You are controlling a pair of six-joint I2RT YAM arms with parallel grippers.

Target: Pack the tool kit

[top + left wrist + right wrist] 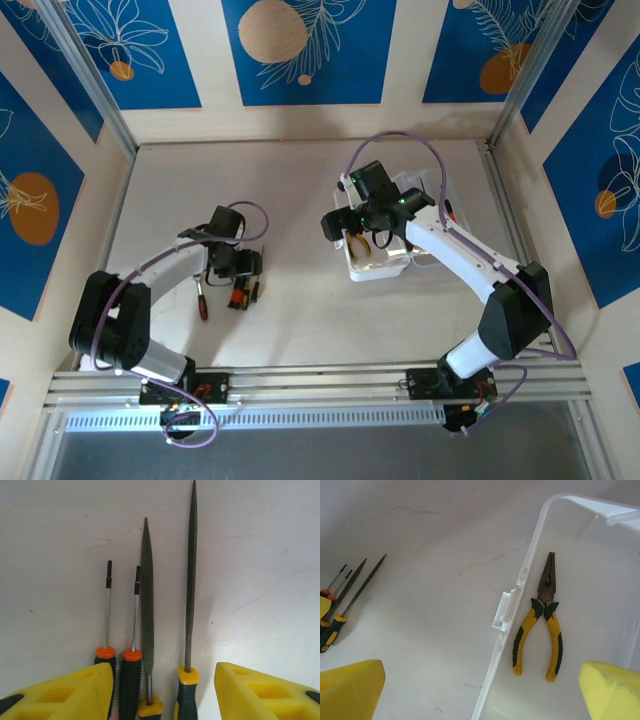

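The tool kit's translucent white case lies open with yellow-handled pliers flat inside it. My right gripper hangs open above the case's left rim, holding nothing. Out on the table, two small orange-collared screwdrivers and two files lie side by side. My left gripper is low over their handles and open, its jaws straddling all of them. The left finger is over the outer screwdriver; the right finger is apart from the files. From above, the left gripper is left of centre and the right gripper is over the case.
A red-handled tool lies on the table just left of the left gripper. The case's latch tab juts from its rim. Aluminium frame posts and walls close in the table on three sides. Bare white tabletop lies between the two arms.
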